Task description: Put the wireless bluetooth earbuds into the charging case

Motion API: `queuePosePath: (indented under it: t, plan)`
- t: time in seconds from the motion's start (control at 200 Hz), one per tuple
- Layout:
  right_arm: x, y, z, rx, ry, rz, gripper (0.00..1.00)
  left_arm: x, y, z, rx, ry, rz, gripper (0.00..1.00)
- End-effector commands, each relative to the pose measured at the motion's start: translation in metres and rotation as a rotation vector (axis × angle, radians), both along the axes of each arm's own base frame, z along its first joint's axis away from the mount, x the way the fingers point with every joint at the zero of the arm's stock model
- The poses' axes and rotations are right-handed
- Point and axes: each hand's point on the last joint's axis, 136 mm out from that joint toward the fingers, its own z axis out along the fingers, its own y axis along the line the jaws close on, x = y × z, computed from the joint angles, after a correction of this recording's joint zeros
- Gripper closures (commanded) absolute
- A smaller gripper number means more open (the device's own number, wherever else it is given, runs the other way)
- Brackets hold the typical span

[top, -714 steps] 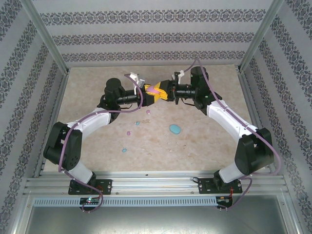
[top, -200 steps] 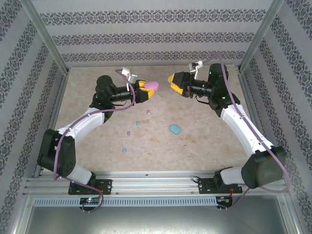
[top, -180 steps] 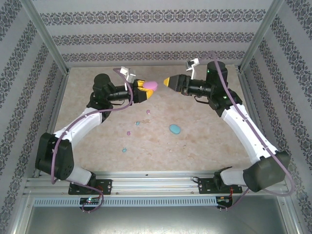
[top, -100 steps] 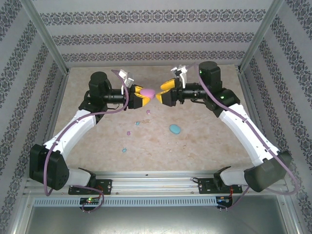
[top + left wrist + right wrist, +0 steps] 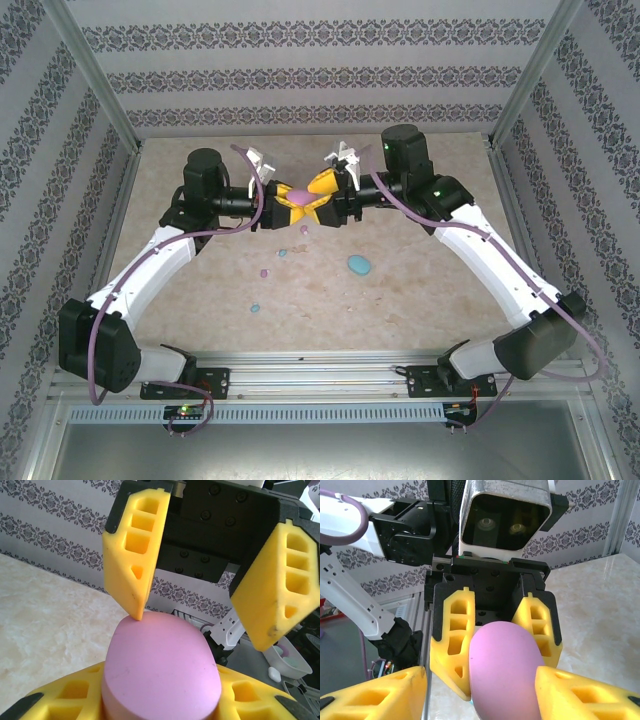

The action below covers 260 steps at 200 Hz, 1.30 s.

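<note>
Fingers of the left gripper (image 5: 285, 205) clench the pink case (image 5: 300, 198) aloft at far centre, presenting it to the right gripper (image 5: 322, 192), spread around it; earbuds (image 5: 264, 271), seemingly four specks, lie on the table (image 5: 420, 300) nearer.

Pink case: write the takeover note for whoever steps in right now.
Left tool: shut on the pink case, held above the table.
Right tool: open, straddling the case's free end, one fingertip touching it.
Blue case, pink earbuds and blue earbuds lie loose on the table.
Done: pink case picked up; no earbud in a case.
Left: probably open both cases, then seat all four earbuds.
</note>
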Motion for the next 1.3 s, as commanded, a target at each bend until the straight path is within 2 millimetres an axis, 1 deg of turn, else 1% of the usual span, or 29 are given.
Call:
queuePosePath:
  t: [0.0,0.105,0.215,0.36,0.53,0.699,0.789,0.869,1.064,1.229,1.294]
  plan:
    - [-0.007,0.003,0.005,0.003,-0.032,0.049,0.42,-0.013,0.005,0.025,-0.026,-0.090,-0.035,0.91]
    - [-0.006,0.004,0.002,-0.004,-0.028,0.051,0.42,-0.014,0.005,0.026,-0.028,-0.088,-0.039,0.91]
    - [-0.004,0.004,-0.001,-0.015,-0.027,0.048,0.36,-0.016,0.005,0.028,-0.030,-0.091,-0.041,0.91]
    - [0.001,0.003,-0.003,-0.022,-0.027,0.026,0.35,-0.016,0.005,0.029,-0.030,-0.089,-0.042,0.91]
    - [0.005,0.002,-0.002,-0.016,-0.011,0.016,0.43,-0.017,0.005,0.030,-0.032,-0.091,-0.043,0.91]
    - [0.009,0.003,0.000,-0.002,0.014,0.006,0.56,-0.018,0.006,0.032,-0.035,-0.090,-0.045,0.91]
    - [0.015,0.001,0.003,0.021,0.057,-0.013,0.60,-0.018,0.006,0.032,-0.035,-0.092,-0.046,0.91]
    - [0.021,-0.001,0.008,0.045,0.099,-0.033,0.62,-0.018,0.006,0.031,-0.035,-0.093,-0.046,0.91]
    - [0.037,-0.008,0.015,0.088,0.162,-0.103,0.62,-0.021,0.006,0.032,-0.037,-0.101,-0.045,0.92]
    - [0.053,-0.011,0.014,0.109,0.236,-0.172,0.62,-0.021,0.006,0.034,-0.039,-0.105,-0.045,0.92]
    - [0.060,-0.013,0.013,0.114,0.272,-0.205,0.59,-0.021,0.006,0.035,-0.040,-0.107,-0.041,0.92]
